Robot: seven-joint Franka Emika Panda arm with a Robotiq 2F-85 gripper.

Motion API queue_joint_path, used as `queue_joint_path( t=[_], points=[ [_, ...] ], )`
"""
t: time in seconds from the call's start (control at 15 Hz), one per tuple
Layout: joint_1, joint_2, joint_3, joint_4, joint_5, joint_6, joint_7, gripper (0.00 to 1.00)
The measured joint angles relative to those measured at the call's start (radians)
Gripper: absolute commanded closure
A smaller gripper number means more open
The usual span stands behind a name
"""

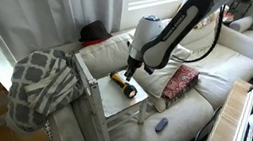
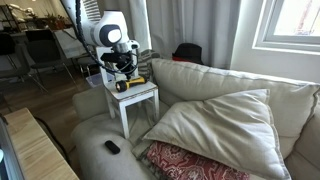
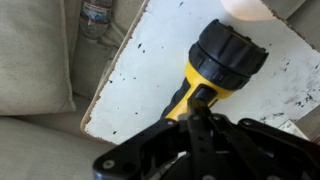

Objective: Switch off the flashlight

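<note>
The flashlight [image 3: 222,58] lies on its side on a small white chair [image 3: 130,80]. It has a yellow body and a wider black head. In the wrist view a bright white patch shows on the chair just past its head. My gripper [image 3: 192,108] is directly above the body with its fingers shut together. The fingertips touch the dark switch spot on the yellow body. In both exterior views the flashlight [image 1: 122,80] [image 2: 131,84] sits under the gripper [image 1: 131,70] [image 2: 123,72] on the chair [image 1: 134,104] [image 2: 143,96].
The chair stands on a beige sofa [image 1: 208,68]. A plaid blanket [image 1: 42,83] hangs at the sofa's end. A red patterned pillow [image 1: 179,82] and a small dark remote [image 1: 161,124] [image 2: 112,147] lie on the seat. A water bottle [image 3: 97,15] lies beside the chair.
</note>
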Motion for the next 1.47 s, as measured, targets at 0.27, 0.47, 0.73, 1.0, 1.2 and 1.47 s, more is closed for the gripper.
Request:
queue_joint_path(
  t=[0.27, 0.47, 0.73, 1.0, 1.2, 1.47],
  points=[
    [0.0, -0.001, 0.008, 0.0, 0.0, 0.005, 0.0, 1.0],
    [-0.002, 0.002, 0.015, 0.0, 0.0, 0.005, 0.0, 1.0],
    [-0.005, 0.006, 0.021, 0.0, 0.0, 0.005, 0.0, 1.0],
    [-0.007, 0.009, 0.022, 0.0, 0.0, 0.005, 0.0, 1.0],
    [-0.007, 0.014, 0.021, 0.0, 0.0, 0.005, 0.0, 1.0],
    [-0.008, 0.016, 0.021, 0.0, 0.0, 0.005, 0.0, 1.0]
  ],
)
